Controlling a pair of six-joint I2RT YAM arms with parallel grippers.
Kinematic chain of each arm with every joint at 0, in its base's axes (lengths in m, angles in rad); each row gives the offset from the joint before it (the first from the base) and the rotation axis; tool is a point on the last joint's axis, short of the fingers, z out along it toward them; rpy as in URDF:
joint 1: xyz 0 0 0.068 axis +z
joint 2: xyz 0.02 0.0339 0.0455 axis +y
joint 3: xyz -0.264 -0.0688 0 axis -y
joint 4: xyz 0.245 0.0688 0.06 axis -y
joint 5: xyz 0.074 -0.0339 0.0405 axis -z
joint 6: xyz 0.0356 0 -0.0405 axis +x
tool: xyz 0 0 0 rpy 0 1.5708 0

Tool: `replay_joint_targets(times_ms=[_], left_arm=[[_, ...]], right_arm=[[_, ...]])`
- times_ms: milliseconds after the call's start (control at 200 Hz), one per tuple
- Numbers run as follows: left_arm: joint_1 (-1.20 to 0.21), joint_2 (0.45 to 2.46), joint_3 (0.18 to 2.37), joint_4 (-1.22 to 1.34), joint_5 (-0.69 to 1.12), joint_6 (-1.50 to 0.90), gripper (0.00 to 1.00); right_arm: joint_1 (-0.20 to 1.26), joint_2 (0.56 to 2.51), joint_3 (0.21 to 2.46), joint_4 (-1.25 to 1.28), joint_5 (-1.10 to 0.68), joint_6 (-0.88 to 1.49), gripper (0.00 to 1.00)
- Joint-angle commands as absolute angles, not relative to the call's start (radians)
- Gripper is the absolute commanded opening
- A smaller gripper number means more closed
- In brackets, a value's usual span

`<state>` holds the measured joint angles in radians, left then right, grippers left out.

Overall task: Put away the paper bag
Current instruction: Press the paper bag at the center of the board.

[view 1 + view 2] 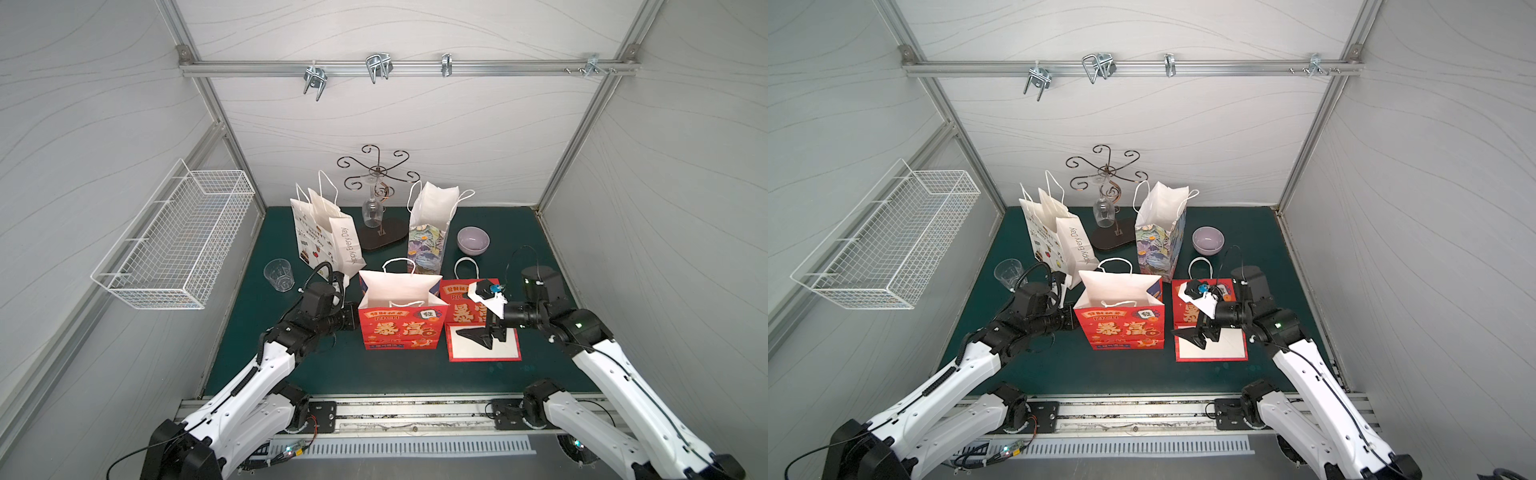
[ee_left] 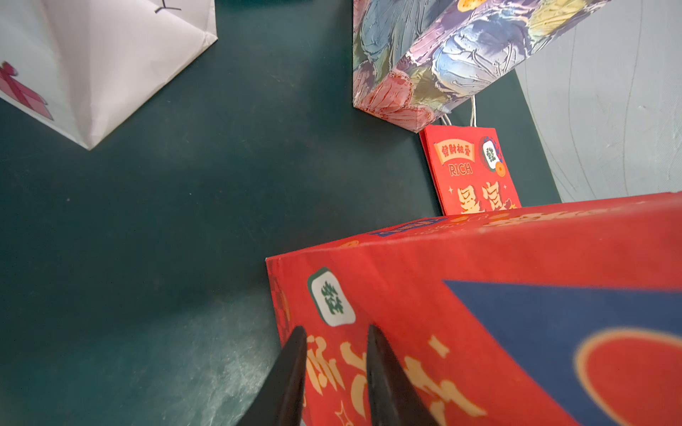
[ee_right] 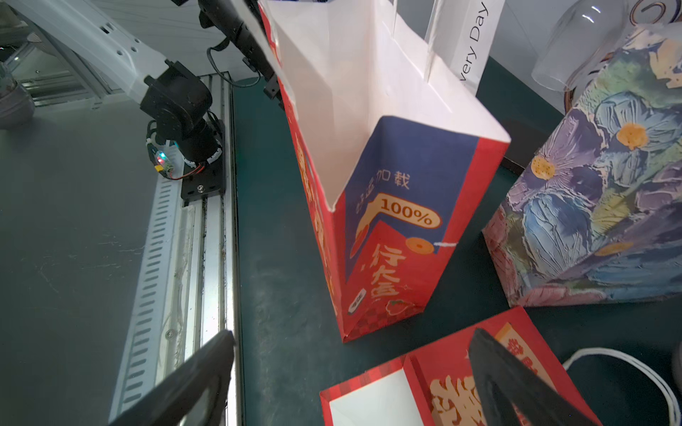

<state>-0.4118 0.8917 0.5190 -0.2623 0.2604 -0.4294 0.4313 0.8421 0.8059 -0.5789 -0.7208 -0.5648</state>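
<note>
Mid-frame in both top views, upright on the green mat [image 1: 332, 374] with its mouth open: the standing red bag [image 1: 401, 328]. Just right of it, lying flat, white base toward the frame's lower edge and cord handle toward the upper: the flat red bag [image 1: 459, 309], long axis running bottom to top of the frame. Above that flat bag's lower half hovers the right gripper [image 1: 488, 337], spread wide and holding nothing. In the right wrist view, one finger over the red panel, its mate well out past the bag's edge. Set against the standing bag's side panel from frame left: the left gripper [image 2: 336, 330], fingers only narrowly parted, tips on the red print near the corner fold. Cannot tell whether paper is pinched there or merely touched. Judged as one bag down and one yet to fold. Wide faces of the standing bag look toward the lower and upper edges of the frame, narrow gussets toward frame left and right. So each gusset faces an arm: the left one touching the left fingers, the right one a short way from the open right gripper. Likely calls for pressing both gussets inward, gently, since a light empty bag could tip back onto the floral bag [image 1: 428, 245] just behind.
</note>
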Motion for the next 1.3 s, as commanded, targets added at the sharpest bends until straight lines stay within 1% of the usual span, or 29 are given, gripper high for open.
replay_joint_targets(times_ms=[0, 145, 365, 540, 660, 930, 965, 1136, 1186, 1261, 1296], left_arm=[[-0.405, 0.903, 0.549, -0.216, 0.281, -0.390, 0.31], [-0.405, 0.911, 0.554, -0.216, 0.291, -0.385, 0.31], [-0.405, 0.917, 0.551, -0.215, 0.300, -0.378, 0.30], [-0.406, 0.929, 0.558, -0.209, 0.300, -0.373, 0.30], [-0.405, 0.931, 0.561, -0.207, 0.293, -0.373, 0.30], [-0.405, 0.914, 0.558, -0.209, 0.274, -0.380, 0.30], [-0.405, 0.912, 0.557, -0.209, 0.275, -0.382, 0.30], [-0.405, 0.908, 0.557, -0.206, 0.275, -0.387, 0.29], [-0.404, 0.908, 0.557, -0.206, 0.276, -0.387, 0.29], [-0.405, 0.902, 0.556, -0.206, 0.275, -0.387, 0.29], [-0.404, 0.897, 0.553, -0.206, 0.271, -0.388, 0.29]], right_arm=[[0.431, 0.920, 0.790, -0.375, -0.806, -0.543, 0.99], [0.433, 1.011, 0.780, -0.258, -0.816, -0.554, 0.99], [0.454, 1.121, 0.800, -0.153, -0.847, -0.588, 0.99], [0.484, 1.176, 0.826, -0.133, -0.925, -0.601, 0.98], [0.501, 1.181, 0.817, -0.120, -0.955, -0.602, 0.87], [0.502, 1.186, 0.807, -0.091, -0.993, -0.620, 0.51], [0.503, 1.186, 0.807, -0.088, -0.993, -0.620, 0.49], [0.509, 1.193, 0.807, -0.065, -0.983, -0.607, 0.43], [0.512, 1.196, 0.808, -0.059, -0.979, -0.604, 0.39], [0.514, 1.201, 0.811, -0.053, -0.980, -0.605, 0.29], [0.514, 1.202, 0.813, -0.052, -0.983, -0.605, 0.26]])
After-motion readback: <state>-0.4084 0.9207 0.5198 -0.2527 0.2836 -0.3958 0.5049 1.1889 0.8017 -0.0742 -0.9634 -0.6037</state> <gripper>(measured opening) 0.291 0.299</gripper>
